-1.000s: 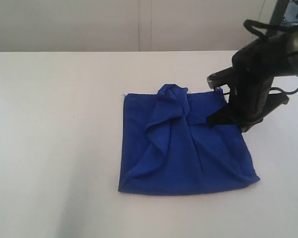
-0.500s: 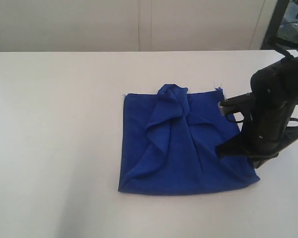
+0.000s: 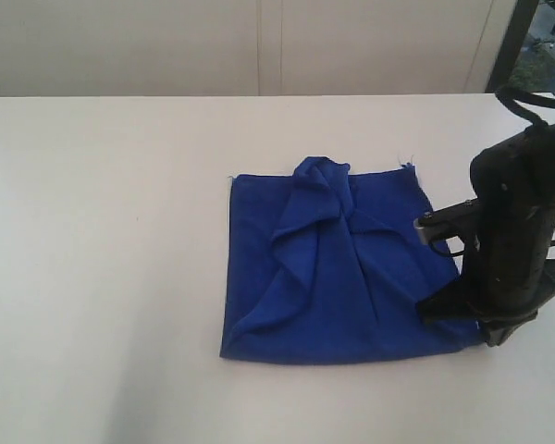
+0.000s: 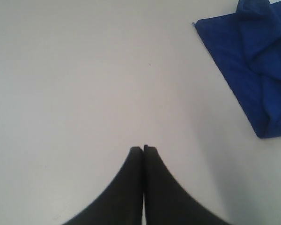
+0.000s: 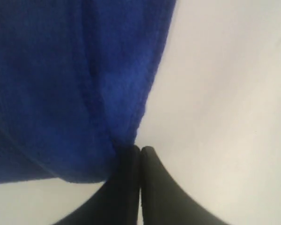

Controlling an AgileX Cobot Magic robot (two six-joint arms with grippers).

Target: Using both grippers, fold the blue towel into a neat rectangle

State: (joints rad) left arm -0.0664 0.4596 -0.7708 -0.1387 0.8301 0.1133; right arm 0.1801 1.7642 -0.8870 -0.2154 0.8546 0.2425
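The blue towel (image 3: 342, 277) lies on the white table as a rough square, with a bunched ridge running from its far edge to the middle. My right gripper (image 3: 490, 333) stands at the towel's near right corner, pointing down. In the right wrist view its fingers (image 5: 140, 149) are pressed together at the edge of the towel (image 5: 75, 84), and no cloth shows between them. My left gripper (image 4: 144, 148) is shut over bare table, well apart from the towel (image 4: 257, 70). It does not show in the exterior view.
The white table (image 3: 102, 231) spreads wide to the left of the towel. A pale wall (image 3: 259, 46) runs behind its far edge, and a dark opening (image 3: 536, 37) sits at the far right.
My right gripper has moved from the towel's far right edge along its right side to the near right corner and come lower. The towel's shape has not changed.
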